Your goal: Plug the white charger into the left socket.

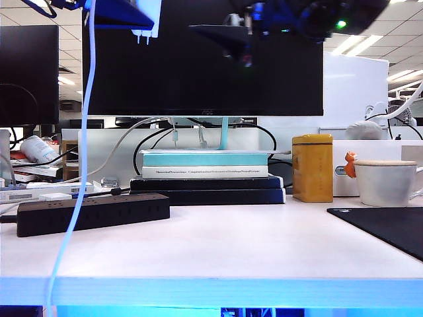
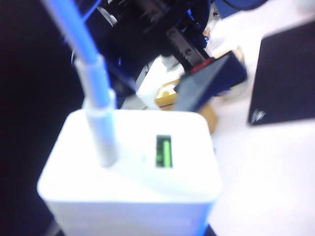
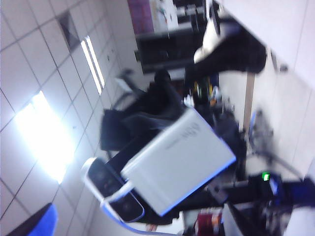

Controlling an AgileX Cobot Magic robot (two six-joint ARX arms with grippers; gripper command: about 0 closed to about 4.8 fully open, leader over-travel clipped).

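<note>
The white charger (image 1: 150,16) hangs high at the top left of the exterior view, prongs pointing down, with my left gripper (image 1: 132,14) shut on it. Its thin white cable (image 1: 82,165) drops to the table's front edge. The left wrist view shows the charger (image 2: 142,169) up close, its cable plugged in beside a yellow-green port (image 2: 164,151); my own fingers are hidden under it. The black power strip (image 1: 92,212) lies on the table at the left, far below. My right gripper (image 1: 231,38) hovers open beside the charger, apart from it, one dark finger (image 2: 211,81) showing.
A large monitor (image 1: 205,66) stands behind, on stacked books and black flat boxes (image 1: 208,181). To the right are a yellow tin (image 1: 312,167), a white mug (image 1: 386,181) and a black mat (image 1: 390,228). Cables and a bottle (image 1: 36,150) clutter the back left.
</note>
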